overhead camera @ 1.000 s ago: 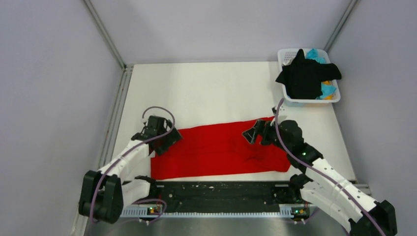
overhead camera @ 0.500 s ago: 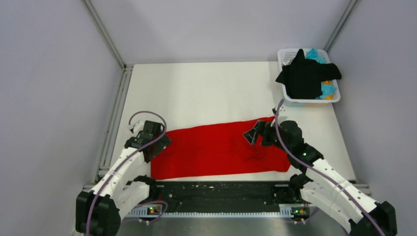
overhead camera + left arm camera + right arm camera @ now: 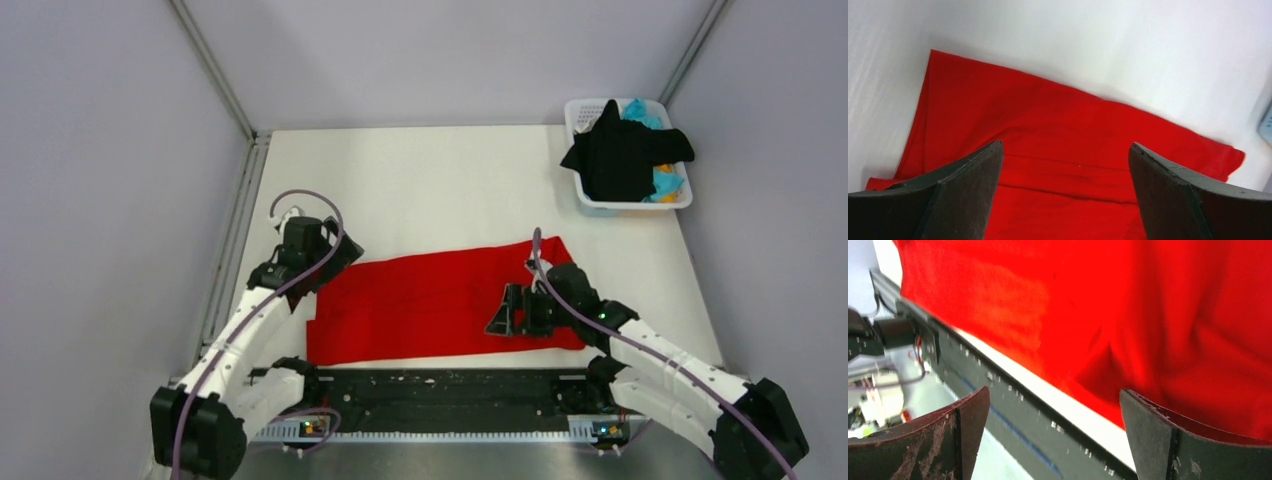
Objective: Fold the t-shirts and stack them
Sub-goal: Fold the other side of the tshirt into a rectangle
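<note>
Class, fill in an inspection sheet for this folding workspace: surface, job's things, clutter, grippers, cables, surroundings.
Surface: white table, bare beyond the shirt.
Job's things: red t-shirt laid lengthwise near the front edge; black t-shirt draped over white basket, cyan cloth and orange cloth beneath.
Clutter: nothing seen.
Grippers: left gripper and right gripper both open, over red cloth, holding nothing.
Cables: purple cables loop at each wrist.
Surroundings: grey walls, black rail in front.

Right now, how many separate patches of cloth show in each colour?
Bright red cloth t-shirt: 1
Black cloth t-shirt over the white plastic basket: 1
Cyan cloth patches: 2
Orange cloth patches: 2
Total: 6
</note>
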Controlling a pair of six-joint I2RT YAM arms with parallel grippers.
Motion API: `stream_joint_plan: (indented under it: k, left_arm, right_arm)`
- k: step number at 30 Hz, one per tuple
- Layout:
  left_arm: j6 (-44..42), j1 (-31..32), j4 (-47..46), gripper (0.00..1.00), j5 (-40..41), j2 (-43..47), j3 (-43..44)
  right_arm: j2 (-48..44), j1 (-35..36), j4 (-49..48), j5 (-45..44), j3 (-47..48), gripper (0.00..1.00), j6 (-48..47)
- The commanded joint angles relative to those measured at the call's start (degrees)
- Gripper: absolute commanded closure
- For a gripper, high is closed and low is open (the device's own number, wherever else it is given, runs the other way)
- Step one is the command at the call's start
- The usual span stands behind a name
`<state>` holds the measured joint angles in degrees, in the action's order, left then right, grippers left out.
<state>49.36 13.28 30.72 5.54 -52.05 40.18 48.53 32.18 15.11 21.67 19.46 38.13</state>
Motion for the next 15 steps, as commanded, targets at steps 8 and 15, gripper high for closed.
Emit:
stream_joint_plan:
  k: [8,15]
  left_arm:
    - [-2.64,0.16,-8.68,0.01,-7.8,-10.06,-1.68]
    - [-1.74,0.17,-14.99,0.01,-12.69,-14.12,-6.85]
  right_arm:
    - [-17.39,4.03,13.39,-1.76,6.62,0.01,3.03]
    - [-11.82,4.03,7.14,-20.89,6.07,0.01,7.61]
